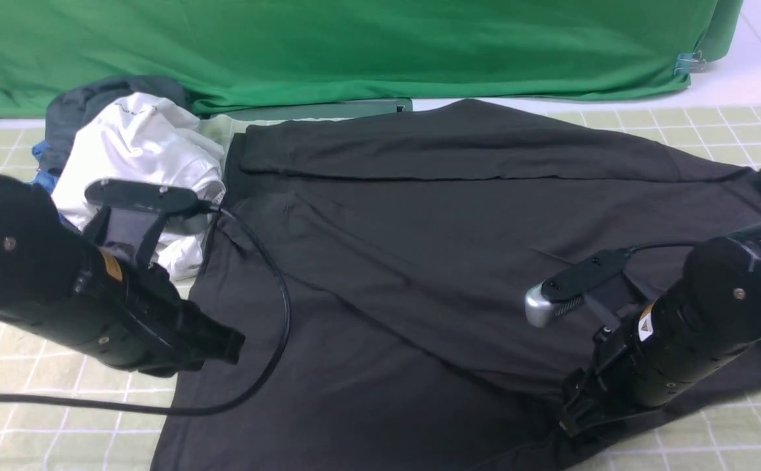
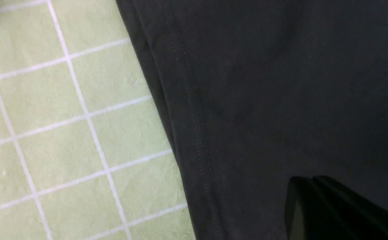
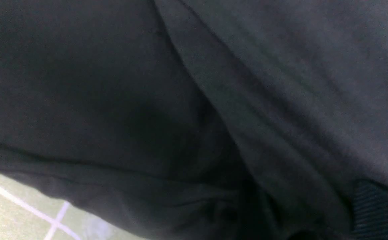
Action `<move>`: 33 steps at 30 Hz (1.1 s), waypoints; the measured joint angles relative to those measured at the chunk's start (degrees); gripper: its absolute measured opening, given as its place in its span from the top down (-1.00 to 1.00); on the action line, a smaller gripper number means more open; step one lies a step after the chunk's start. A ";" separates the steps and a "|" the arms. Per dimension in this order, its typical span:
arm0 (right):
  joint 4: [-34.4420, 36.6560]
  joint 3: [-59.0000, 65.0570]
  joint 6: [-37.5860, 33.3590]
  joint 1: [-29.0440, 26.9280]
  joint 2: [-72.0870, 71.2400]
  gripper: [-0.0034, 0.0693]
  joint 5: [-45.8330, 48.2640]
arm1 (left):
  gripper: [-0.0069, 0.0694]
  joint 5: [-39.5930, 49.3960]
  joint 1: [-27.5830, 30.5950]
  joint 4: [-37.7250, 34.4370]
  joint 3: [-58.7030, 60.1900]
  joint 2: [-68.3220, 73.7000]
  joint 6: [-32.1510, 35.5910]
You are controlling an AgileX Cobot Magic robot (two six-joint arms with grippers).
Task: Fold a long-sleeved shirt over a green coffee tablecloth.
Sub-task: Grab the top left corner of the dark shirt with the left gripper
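While the black long-sleeved shirt (image 1: 419,261) lay spread on the gridded yellow-green tablecloth (image 1: 40,425), the left gripper (image 1: 226,347) was clenched tight at its left edge. The right gripper (image 1: 570,415), low on its right side, was open.

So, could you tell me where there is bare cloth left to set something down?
Bare pale green checked tablecloth shows near left, beside the black long-sleeved shirt, though a black cable crosses it, and far right, between shirt and plain green backdrop. Far left is crowded: a crumpled white shirt among darker garments.
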 joint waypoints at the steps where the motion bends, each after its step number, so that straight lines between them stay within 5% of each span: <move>1: 0.00 0.00 0.00 0.00 0.26 0.20 0.65 | 0.81 -0.19 0.00 0.00 0.11 -0.11 0.00; 4: 0.00 0.00 0.11 0.25 0.26 0.71 2.12 | 0.81 -0.47 0.00 -0.07 0.22 -0.23 0.00; 6: -0.06 0.00 0.17 0.60 -0.06 0.80 3.11 | 0.81 -0.47 0.00 -0.07 0.23 -0.23 0.00; 22: -0.47 2.59 3.97 2.85 -4.91 0.83 13.07 | 0.79 -0.42 0.00 -0.07 0.23 -0.27 0.00; 25: -0.47 2.90 4.95 2.85 -4.91 0.74 12.84 | 0.79 -0.60 0.00 -0.07 0.23 -0.27 -0.78; 30: -0.43 2.90 4.73 2.85 -5.05 -0.02 14.02 | 0.79 1.24 0.00 2.67 -3.59 0.67 -7.73; 33: -0.43 2.84 4.30 2.85 -6.64 -0.25 15.58 | 0.79 3.88 0.00 5.49 -9.84 3.07 -10.65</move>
